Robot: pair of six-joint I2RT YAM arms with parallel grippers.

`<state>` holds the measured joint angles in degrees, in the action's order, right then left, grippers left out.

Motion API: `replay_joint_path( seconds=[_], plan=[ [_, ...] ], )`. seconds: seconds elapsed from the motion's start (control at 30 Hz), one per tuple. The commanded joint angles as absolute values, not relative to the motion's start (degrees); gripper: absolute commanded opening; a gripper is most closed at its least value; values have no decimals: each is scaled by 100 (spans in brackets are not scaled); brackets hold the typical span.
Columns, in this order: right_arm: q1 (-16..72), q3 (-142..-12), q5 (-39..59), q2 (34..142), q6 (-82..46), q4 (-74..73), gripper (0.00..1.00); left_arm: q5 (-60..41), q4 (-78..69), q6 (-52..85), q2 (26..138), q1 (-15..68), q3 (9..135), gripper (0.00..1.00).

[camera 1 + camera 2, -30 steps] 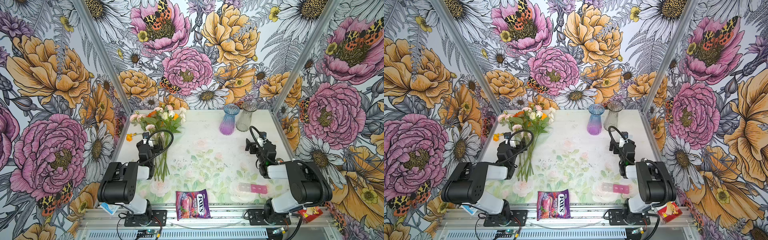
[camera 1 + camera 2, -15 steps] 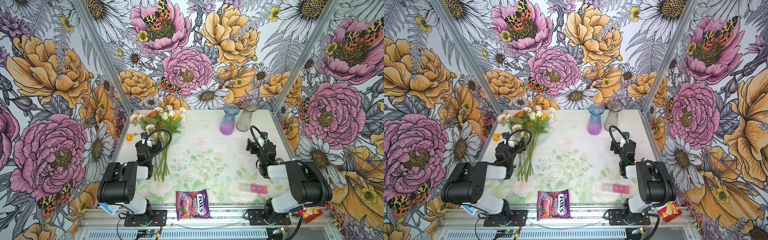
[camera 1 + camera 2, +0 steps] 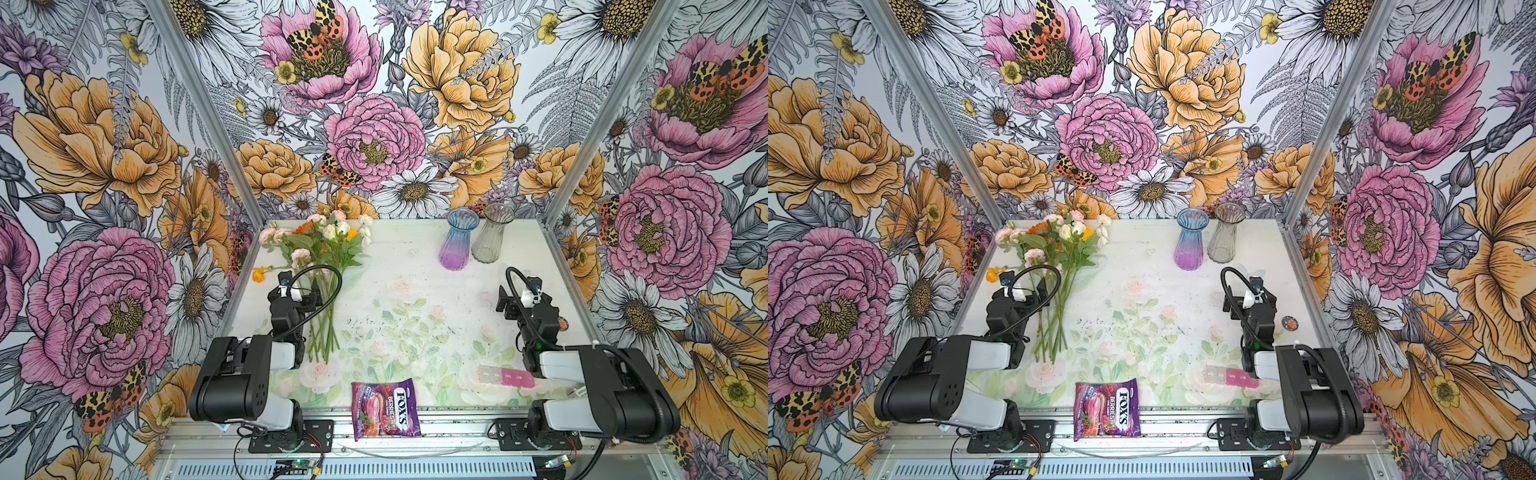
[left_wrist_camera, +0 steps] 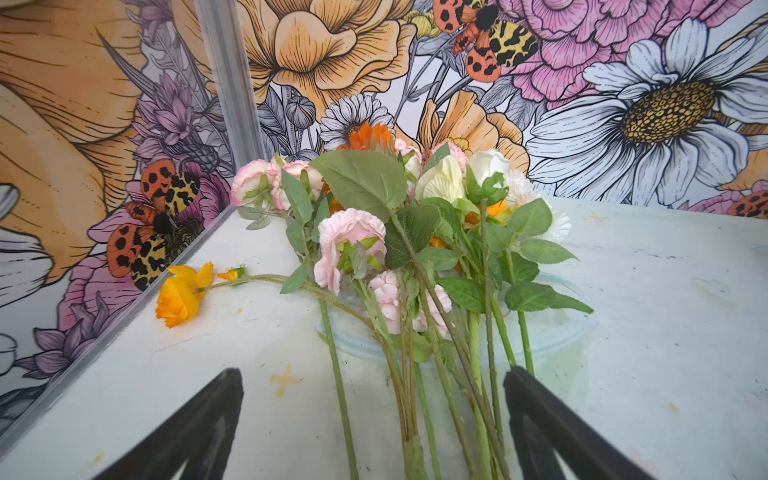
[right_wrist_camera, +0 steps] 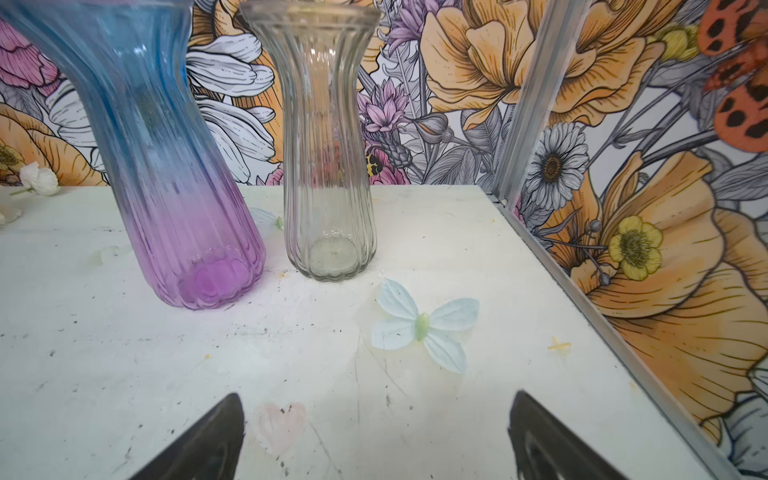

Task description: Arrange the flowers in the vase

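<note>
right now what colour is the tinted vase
Tinted vase: blue fading to purple; best in right wrist view.

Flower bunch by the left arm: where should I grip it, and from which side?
I'd grip the bare stems below the leaves, coming down from above with the left gripper open across them. The flowers lie flat on the table, stems nearly parallel and bunched, while the blooms fan out wide.

The left arm (image 3: 232, 382) and right arm (image 3: 615, 390) pair black joint housings with white-grey shells. Each stands on a black plate (image 3: 320, 430) fixed to the silver rail (image 3: 449, 422), red and black wires (image 3: 318, 446) trailing beside it. Away from the rail, a black ribbed cable (image 3: 316, 267) loops over each wrist; the left gripper (image 4: 371, 370) and right gripper (image 5: 377, 394) have black tapered fingers (image 4: 195, 432).
</note>
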<state>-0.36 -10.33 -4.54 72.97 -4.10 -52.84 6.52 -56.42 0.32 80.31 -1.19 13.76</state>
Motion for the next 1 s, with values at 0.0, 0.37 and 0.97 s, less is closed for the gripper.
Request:
replay_joint_path(
  seconds=[0.0,0.37,0.97],
  plan=[
    [6,-1346,-419,6122,-686,-3970,99,1569,-4922,202,6959,144,1379,99],
    [689,-2777,649,5208,-1652,-794,97,1378,944,1920,5157,668,3161,91],
    [3834,-5638,1575,8287,-1670,35,96,1086,2086,1666,8161,1716,5030,54]
  ],
)
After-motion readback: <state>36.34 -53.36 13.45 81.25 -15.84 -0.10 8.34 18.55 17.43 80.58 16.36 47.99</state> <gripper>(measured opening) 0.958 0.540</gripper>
